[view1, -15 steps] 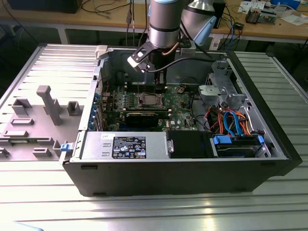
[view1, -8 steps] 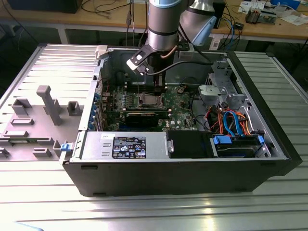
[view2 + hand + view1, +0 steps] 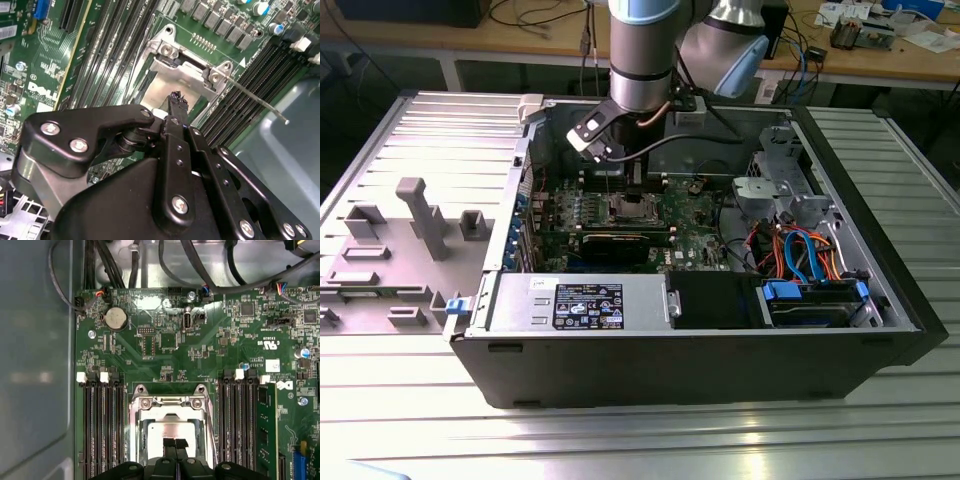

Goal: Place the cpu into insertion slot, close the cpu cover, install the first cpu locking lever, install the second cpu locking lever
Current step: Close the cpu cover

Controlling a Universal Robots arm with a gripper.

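Note:
The cpu (image 3: 159, 432) lies flat in the insertion slot (image 3: 628, 207), its silvery top showing through the window of the cpu cover (image 3: 170, 401). The cover (image 3: 182, 75) appears to lie down around the chip. My gripper (image 3: 174, 444) hangs just above the chip's near edge, its two black fingers pressed together with nothing between them. In the second wrist view the gripper (image 3: 176, 98) points at the cover's plate. A thin metal locking lever (image 3: 260, 103) sticks out from the socket corner over the memory slots. In the exterior view the gripper (image 3: 623, 175) reaches down into the case.
Long black memory slots (image 3: 102, 430) flank the socket on both sides. A graphics card (image 3: 620, 240) lies in front of it, with the power supply (image 3: 580, 305) along the case front. Cables (image 3: 800, 250) and a drive cage fill the exterior view's right. The grey case wall (image 3: 35, 365) stands close by.

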